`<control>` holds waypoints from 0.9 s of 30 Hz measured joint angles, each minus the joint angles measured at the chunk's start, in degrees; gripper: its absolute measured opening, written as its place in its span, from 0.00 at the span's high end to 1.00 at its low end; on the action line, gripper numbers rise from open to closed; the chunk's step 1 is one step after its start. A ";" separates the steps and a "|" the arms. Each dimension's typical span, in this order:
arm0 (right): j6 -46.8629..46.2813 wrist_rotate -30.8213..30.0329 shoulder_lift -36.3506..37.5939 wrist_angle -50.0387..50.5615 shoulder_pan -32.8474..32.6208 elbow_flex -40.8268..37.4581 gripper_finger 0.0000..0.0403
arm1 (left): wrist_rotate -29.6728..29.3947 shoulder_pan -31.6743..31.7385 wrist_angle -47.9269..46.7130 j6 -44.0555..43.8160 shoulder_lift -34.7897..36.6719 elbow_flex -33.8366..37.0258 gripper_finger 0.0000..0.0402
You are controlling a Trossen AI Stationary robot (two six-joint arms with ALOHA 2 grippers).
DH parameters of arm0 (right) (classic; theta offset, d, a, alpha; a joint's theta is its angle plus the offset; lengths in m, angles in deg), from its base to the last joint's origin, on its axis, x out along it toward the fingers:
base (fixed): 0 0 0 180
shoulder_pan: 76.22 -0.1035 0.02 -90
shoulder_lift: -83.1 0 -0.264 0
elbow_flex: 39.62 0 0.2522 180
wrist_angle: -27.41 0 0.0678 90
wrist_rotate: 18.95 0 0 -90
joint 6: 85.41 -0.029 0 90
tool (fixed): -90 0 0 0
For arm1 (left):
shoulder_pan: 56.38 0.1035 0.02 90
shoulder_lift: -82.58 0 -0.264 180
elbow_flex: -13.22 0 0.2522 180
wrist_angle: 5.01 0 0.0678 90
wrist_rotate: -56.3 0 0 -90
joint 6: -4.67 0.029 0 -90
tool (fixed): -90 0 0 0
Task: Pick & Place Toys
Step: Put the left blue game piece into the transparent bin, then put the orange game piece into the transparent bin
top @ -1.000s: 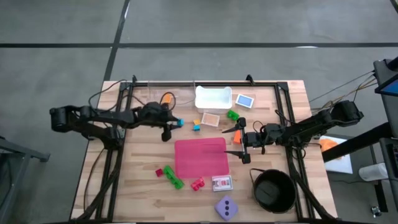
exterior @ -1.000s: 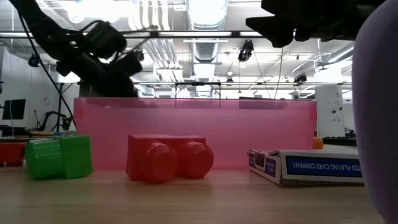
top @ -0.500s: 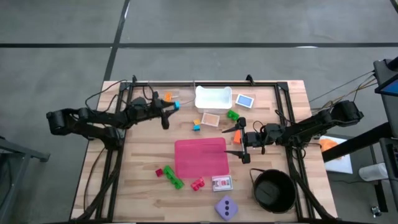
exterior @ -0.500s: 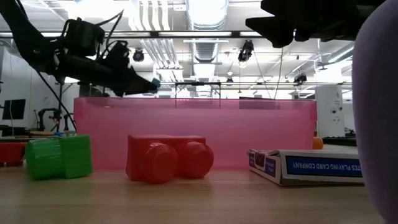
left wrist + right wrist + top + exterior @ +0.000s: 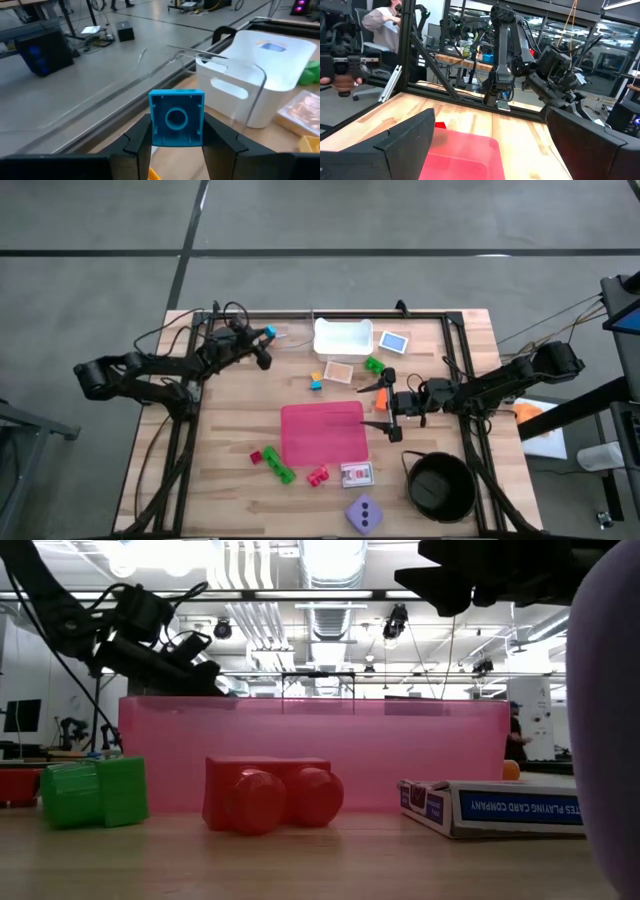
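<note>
My left gripper (image 5: 266, 336) is near the table's far left, beside the white bin (image 5: 343, 336), shut on a small blue brick (image 5: 176, 117). My right gripper (image 5: 377, 408) waits open and empty at the right edge of the pink box (image 5: 323, 432); an orange piece (image 5: 381, 396) shows by its fingers. A green brick (image 5: 374, 365) and a yellow-and-blue brick (image 5: 316, 380) lie on the wood beyond the box. A red brick (image 5: 256, 456), a green brick (image 5: 279, 466) and a red brick (image 5: 318, 475) lie near the box's front. The lilac die (image 5: 364, 513) rests at the front edge. My left gripper pinches the blue brick by two opposite sides (image 5: 152, 125) between its two fingers (image 5: 137, 140). The fingers come about level, pointing toward the table's right. The brick's hollow underside faces the wrist camera. The brick is lifted clear of the table.
The black round bowl (image 5: 440, 485) stands at the front right. A playing-card box (image 5: 357, 474) lies in front of the pink box. A blue card (image 5: 394, 341) and a pink packet (image 5: 339, 371) lie by the white bin. A person sits beyond the table (image 5: 382, 22).
My left gripper has carried the blue brick toward the table's far edge and a little to the left, from beside the yellow-and-blue brick to the bin's left side. It stays shut on the brick, which is clear of the table.
</note>
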 joint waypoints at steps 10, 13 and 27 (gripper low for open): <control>0.00 0.00 0.00 0.01 0.00 0.00 0.06 | -5.27 0.03 -10.49 0.00 0.00 -3.51 0.59; 0.00 0.00 0.00 0.00 0.00 0.00 0.06 | -5.32 0.03 -10.49 0.01 0.00 -3.51 0.57; 0.00 0.00 0.00 0.02 0.00 0.00 0.06 | -5.15 -0.02 -12.59 -0.91 0.00 -4.21 0.56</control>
